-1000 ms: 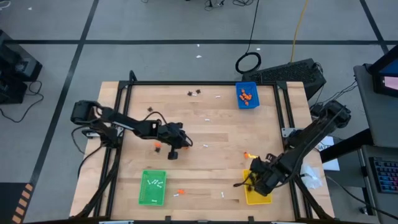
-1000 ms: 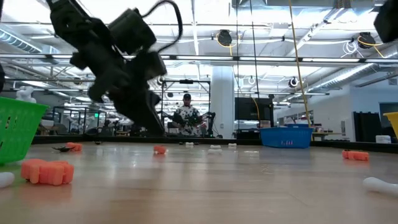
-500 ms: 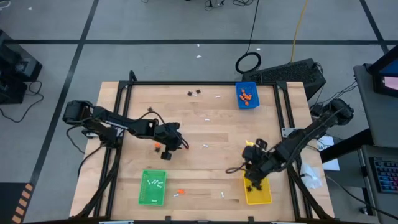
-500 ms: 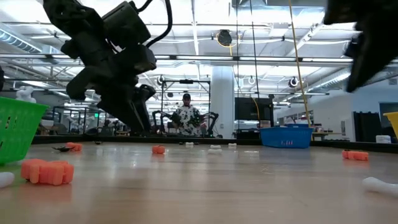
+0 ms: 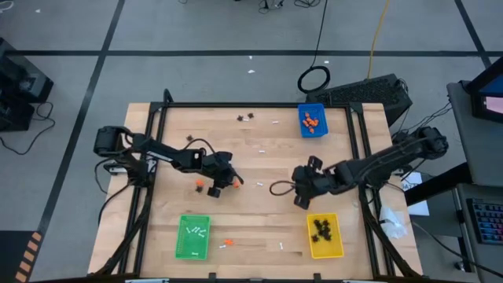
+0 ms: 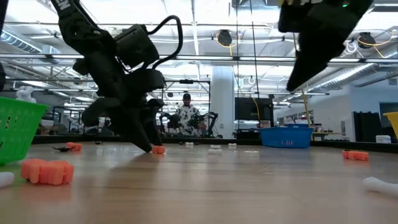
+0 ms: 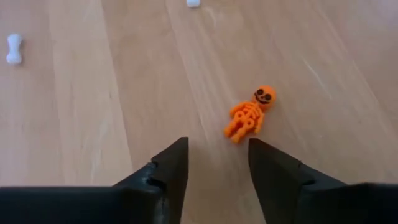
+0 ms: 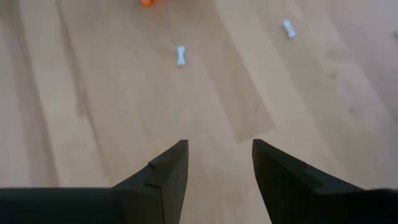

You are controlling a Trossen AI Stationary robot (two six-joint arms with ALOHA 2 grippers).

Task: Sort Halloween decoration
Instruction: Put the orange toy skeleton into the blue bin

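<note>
An orange skeleton trinket (image 7: 250, 114) lies flat on the wooden table, just beyond my left gripper (image 7: 217, 142) and to one side of its open fingers. In the high view that trinket (image 5: 235, 182) sits left of the table's middle, and my left gripper (image 5: 225, 184) slants down close to the table beside it. My right gripper (image 5: 299, 194) hangs open over bare wood near the table's middle, well above the table. A white bone (image 8: 180, 55) lies ahead of my right gripper (image 8: 217, 144).
A green tray (image 5: 193, 236) with white bones stands near left, a yellow tray (image 5: 333, 245) with black spiders near right, and a blue tray (image 5: 312, 120) with orange pieces far right. Another orange piece (image 5: 200, 183), black spiders (image 5: 244, 118) and white bones (image 5: 280, 246) lie scattered.
My left gripper has opened, rolled a little and sunk toward the orange skeleton on the table. My right gripper, open throughout, has swung from over the yellow tray toward the table's middle, going left and far and rising slightly.
</note>
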